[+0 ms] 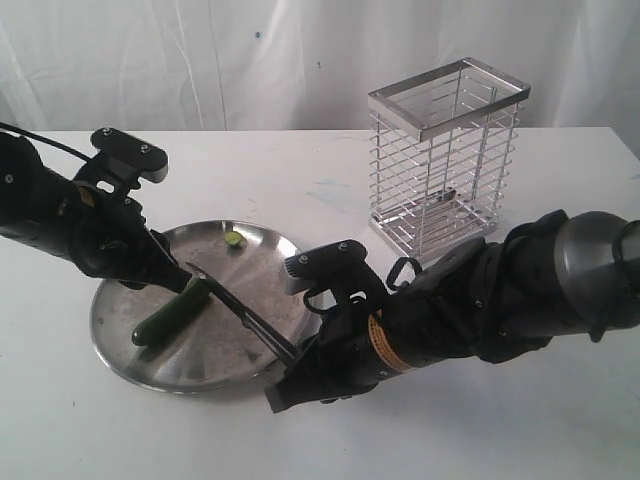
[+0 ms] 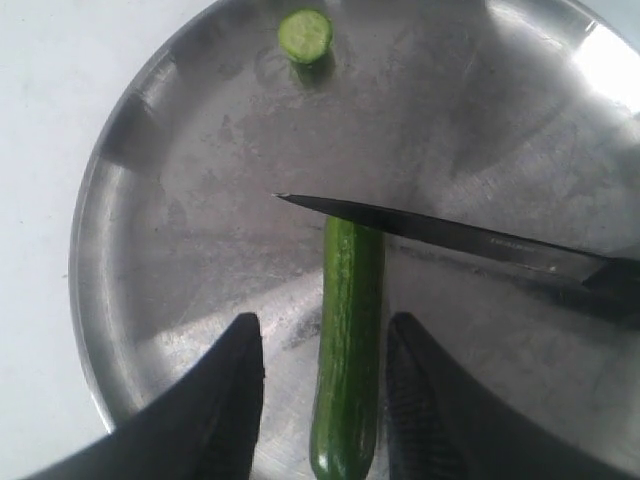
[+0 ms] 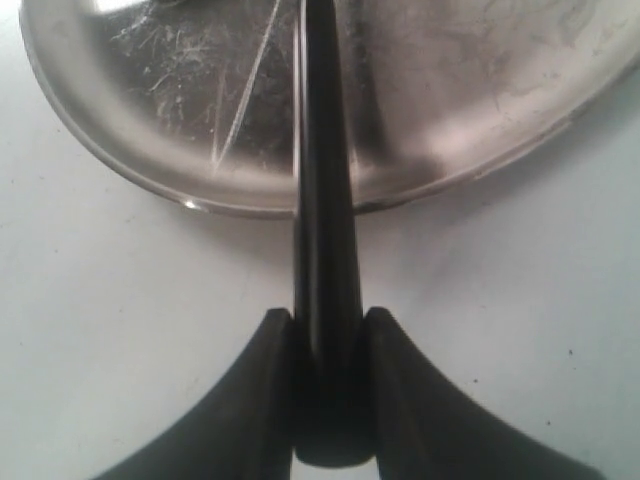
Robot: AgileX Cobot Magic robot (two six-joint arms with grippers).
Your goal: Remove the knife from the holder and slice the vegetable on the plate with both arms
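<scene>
The dark green vegetable (image 1: 170, 312) lies on the round steel plate (image 1: 250, 330). Its small cut end piece (image 1: 236, 239) rests near the plate's far rim. My left gripper (image 1: 165, 278) is open and straddles the vegetable (image 2: 348, 340): one finger (image 2: 415, 390) is close against it, the other finger (image 2: 235, 390) stands apart. My right gripper (image 1: 295, 368) is shut on the black handle of the knife (image 1: 240, 310). The knife blade (image 2: 450, 232) lies across the vegetable's cut end. In the right wrist view the gripper (image 3: 328, 320) clamps the knife handle (image 3: 322, 200) over the plate rim (image 3: 130, 170).
The tall wire holder (image 1: 445, 160) stands at the back right of the white table (image 1: 480, 430), behind my right arm. A white curtain closes off the back. The cut end piece (image 2: 305, 35) sits beyond the knife tip on the plate (image 2: 180, 200).
</scene>
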